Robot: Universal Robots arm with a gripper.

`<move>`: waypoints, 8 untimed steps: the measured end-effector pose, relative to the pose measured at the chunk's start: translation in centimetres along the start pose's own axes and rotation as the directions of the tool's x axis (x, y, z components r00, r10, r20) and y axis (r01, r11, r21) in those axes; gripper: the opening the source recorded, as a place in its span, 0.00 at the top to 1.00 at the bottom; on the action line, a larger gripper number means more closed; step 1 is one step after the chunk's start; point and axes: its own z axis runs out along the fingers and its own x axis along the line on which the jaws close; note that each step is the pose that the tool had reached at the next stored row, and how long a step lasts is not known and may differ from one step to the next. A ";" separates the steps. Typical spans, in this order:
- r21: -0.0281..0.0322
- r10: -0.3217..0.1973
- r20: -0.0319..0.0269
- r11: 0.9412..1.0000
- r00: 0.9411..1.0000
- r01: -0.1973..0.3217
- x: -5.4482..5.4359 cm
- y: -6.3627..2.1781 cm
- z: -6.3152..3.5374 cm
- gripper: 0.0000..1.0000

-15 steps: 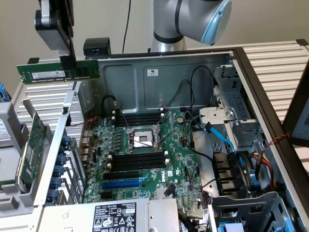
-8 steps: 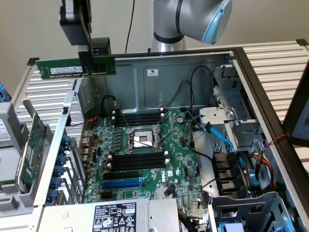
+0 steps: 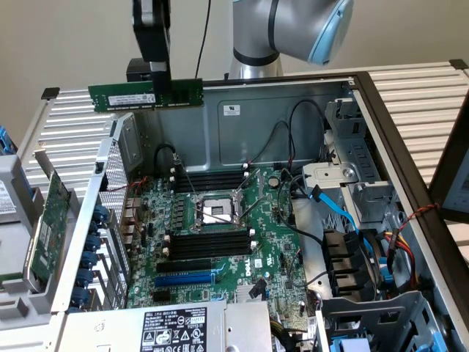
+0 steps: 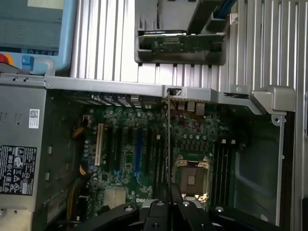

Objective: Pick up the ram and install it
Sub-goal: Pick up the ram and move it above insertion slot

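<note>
The gripper [image 3: 159,89], clamped on the ram [image 3: 117,96], holds it level and edge-down above the open case [image 3: 242,132], at eleven o'clock from the motherboard [image 3: 267,216], seemingly to match its slots [image 3: 212,243].

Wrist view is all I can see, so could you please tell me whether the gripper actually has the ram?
Observer: Yes. The gripper is shut on the ram, pinching it near its middle.
Operator: Thank you. Is the stick level?
Observer: Yes, its long edge lies horizontal, with the labelled face toward the exterior camera.
Operator: And how does it sit relative to the board?
Observer: It hangs well above the motherboard, up by the case's upper rim in that picture, touching no slot.
</note>
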 end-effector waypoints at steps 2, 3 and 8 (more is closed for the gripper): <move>0.000 0.000 0.001 1.000 1.000 0.000 -0.1 -0.67 0.03 0.88; 0.000 0.000 0.004 1.000 1.000 0.000 -0.2 -0.93 0.04 0.88; 0.009 -0.001 0.023 1.000 1.000 0.001 -0.3 -1.79 0.07 0.88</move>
